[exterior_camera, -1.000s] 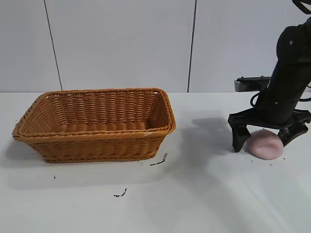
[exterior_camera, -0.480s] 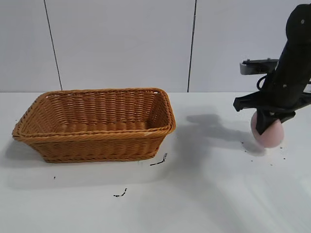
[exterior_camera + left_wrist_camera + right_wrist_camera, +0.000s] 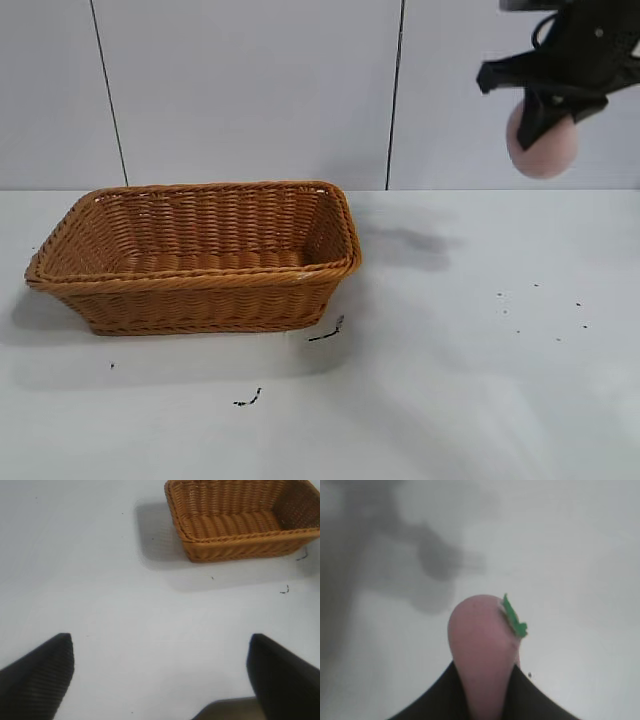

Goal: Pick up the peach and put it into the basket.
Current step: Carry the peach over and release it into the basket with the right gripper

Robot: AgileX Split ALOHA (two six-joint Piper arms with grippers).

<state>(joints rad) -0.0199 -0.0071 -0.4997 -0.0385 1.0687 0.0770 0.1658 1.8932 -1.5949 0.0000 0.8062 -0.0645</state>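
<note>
The basket (image 3: 200,255), a wide orange-brown wicker tray with flaring sides and a braided rim, is sitting upright on the left half of the white worktop (image 3: 450,380), its inside holding nothing that shows in the exterior view or the left wrist view (image 3: 240,520). The right claw (image 3: 545,110) is hanging high above the worktop's right side, in front of the pale wall panels, well apart from the basket and well above its rim. Its black fingers (image 3: 535,115) are pressing on both sides of the peach (image 3: 543,148), which is dangling clear of the worktop with its pink bulk bulging out below the fingers. In the right wrist view the peach (image 3: 482,650) is sitting wedged between the two dark fingers, a small green leaf (image 3: 514,619) sticking out near its top. The left claw (image 3: 160,675) is hovering over bare worktop near the basket's short end, its fingers spread wide and gripping nothing. Small dark specks (image 3: 325,332) are lying on the worktop just in front of the basket.
</note>
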